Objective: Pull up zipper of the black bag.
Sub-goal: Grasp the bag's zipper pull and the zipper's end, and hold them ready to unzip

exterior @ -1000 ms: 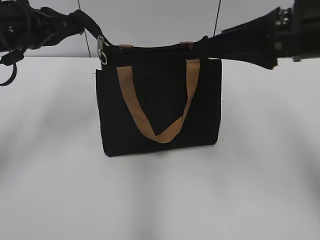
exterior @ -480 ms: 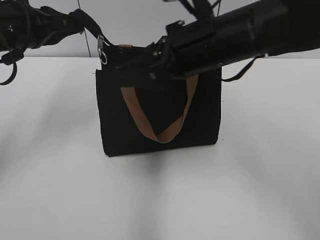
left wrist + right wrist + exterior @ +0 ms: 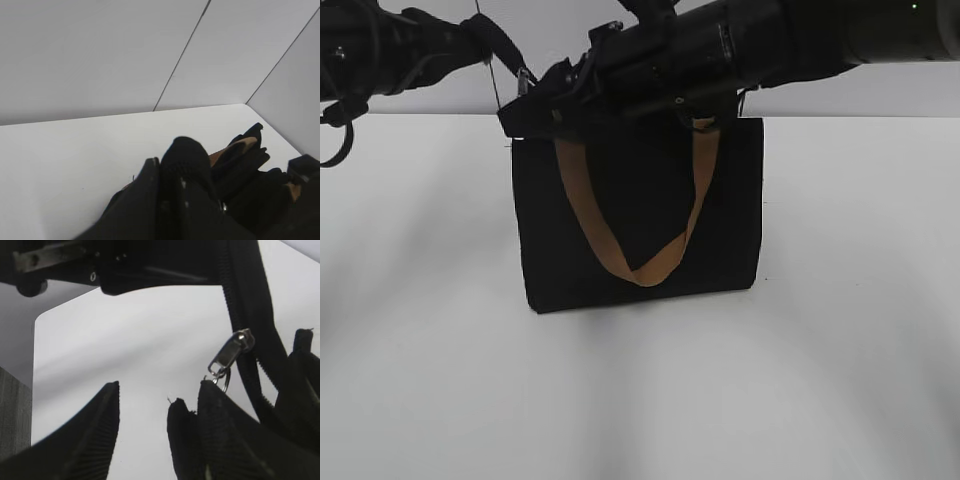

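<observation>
Bag [image 3: 640,215]: stood upright on the white surface [image 3: 640,400], a tan strap [image 3: 640,265] hung in a V down its front.
Zipper [image 3: 231,352]: the silvery pull is seen most clearly in the right wrist view, at the end of the dark zip line, against the tip of one finger.
Right pincer [image 3: 150,425]: reached across the bag's top to its left corner; fingers are seen spread apart, nothing between them.
Left pincer [image 3: 172,172]: fingers are seen pressed together at the bag's left top corner; whether fabric is gripped cannot be told.
Exterior view: the bag's top edge is hidden by the right arm.
</observation>
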You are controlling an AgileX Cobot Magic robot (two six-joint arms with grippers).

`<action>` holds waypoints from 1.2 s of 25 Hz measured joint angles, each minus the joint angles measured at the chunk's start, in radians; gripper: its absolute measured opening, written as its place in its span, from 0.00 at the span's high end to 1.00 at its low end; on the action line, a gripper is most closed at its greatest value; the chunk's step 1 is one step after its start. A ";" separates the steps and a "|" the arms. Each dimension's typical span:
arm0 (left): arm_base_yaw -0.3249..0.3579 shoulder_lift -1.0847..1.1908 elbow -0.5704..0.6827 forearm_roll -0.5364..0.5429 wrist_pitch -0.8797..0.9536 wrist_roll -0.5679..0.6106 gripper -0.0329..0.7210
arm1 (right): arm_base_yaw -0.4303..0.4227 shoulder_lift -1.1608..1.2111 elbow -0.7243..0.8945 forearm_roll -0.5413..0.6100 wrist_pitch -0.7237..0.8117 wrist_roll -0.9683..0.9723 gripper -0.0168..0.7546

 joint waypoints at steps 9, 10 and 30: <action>0.000 0.000 0.000 0.000 -0.032 -0.011 0.93 | 0.000 0.049 -0.033 0.001 -0.044 0.006 0.48; 0.000 0.000 0.000 0.000 -0.036 -0.011 0.93 | 0.000 0.049 -0.033 0.001 -0.052 0.006 0.48; 0.000 -0.002 0.000 0.083 0.014 -0.012 0.93 | 0.000 0.061 -0.033 0.025 -0.142 0.139 1.00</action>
